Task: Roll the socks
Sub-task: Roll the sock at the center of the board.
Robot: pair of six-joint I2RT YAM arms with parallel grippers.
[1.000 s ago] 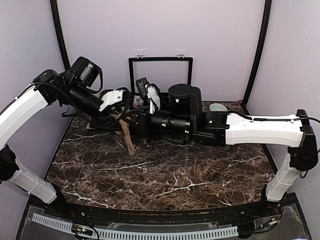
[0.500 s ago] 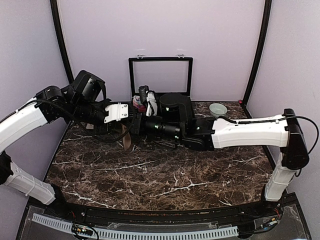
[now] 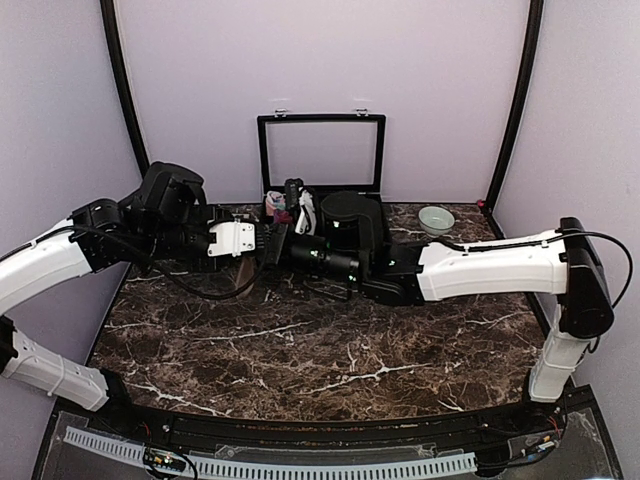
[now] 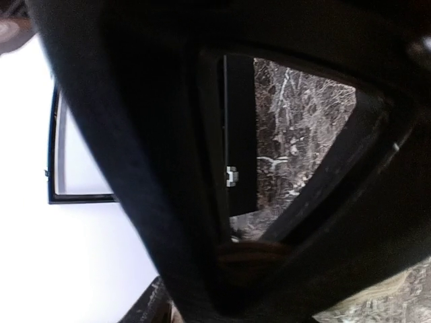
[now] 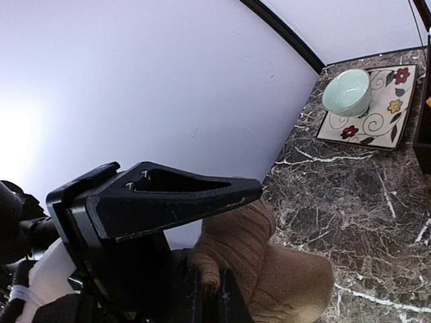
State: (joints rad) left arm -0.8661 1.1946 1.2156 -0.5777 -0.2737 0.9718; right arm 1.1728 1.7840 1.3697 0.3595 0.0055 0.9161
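Observation:
A tan-brown sock (image 5: 289, 276) is bunched well above the marble table (image 5: 363, 202); from above only its lower end (image 3: 247, 277) shows under the two grippers. My right gripper (image 5: 215, 286) is shut, pinching a fold of the sock's ribbed cuff between its fingertips. From above it (image 3: 284, 244) meets my left gripper (image 3: 262, 245) at the back left. One left finger (image 5: 182, 198) lies across the top of the sock. In the left wrist view the left gripper (image 4: 269, 202) stands open, its dark fingers apart, with a brown bit of sock (image 4: 252, 252) low between them.
A pink and red fabric bundle (image 3: 274, 204) lies just behind the grippers, in front of a black frame (image 3: 320, 120) at the back wall. A pale green bowl (image 5: 346, 92) sits on a flowered plate (image 5: 384, 121) at the back right.
Both grippers have come down a little. The sock's long hanging tail has been drawn up to a short end. The left jaws closed slightly.

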